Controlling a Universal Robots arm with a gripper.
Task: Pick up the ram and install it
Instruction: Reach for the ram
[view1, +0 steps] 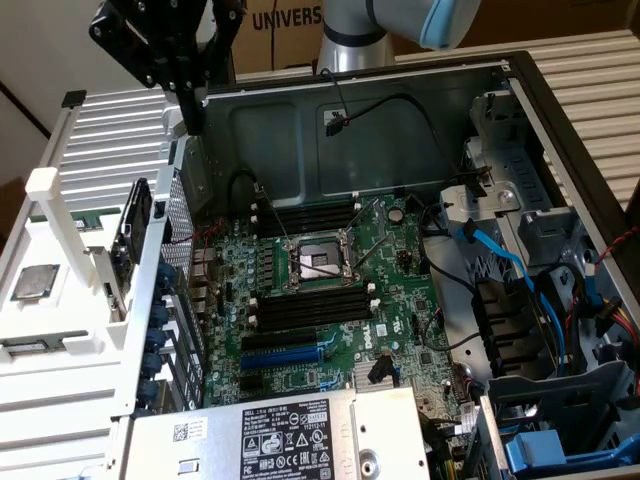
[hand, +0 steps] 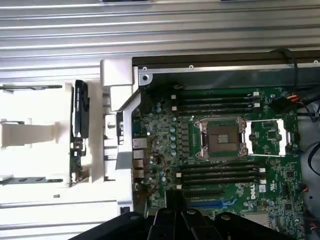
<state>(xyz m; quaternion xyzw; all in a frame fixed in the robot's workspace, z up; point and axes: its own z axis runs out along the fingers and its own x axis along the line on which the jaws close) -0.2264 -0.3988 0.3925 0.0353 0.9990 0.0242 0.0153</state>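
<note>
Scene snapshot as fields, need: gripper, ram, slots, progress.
gripper: shut, holding nothing, over the case edge at the exterior view's left
ram: standing on edge in the white rack, outside the case
memory slots: black, on both sides of the CPU socket, appear empty
progress: ram not yet picked up

Two rams stand in one white rack (view1: 60, 215). One motherboard (view1: 400, 290) carries one processor socket (view1: 318, 262), two banks of black memory slots (view1: 310, 305) and one blue slot (view1: 285, 353).
</note>
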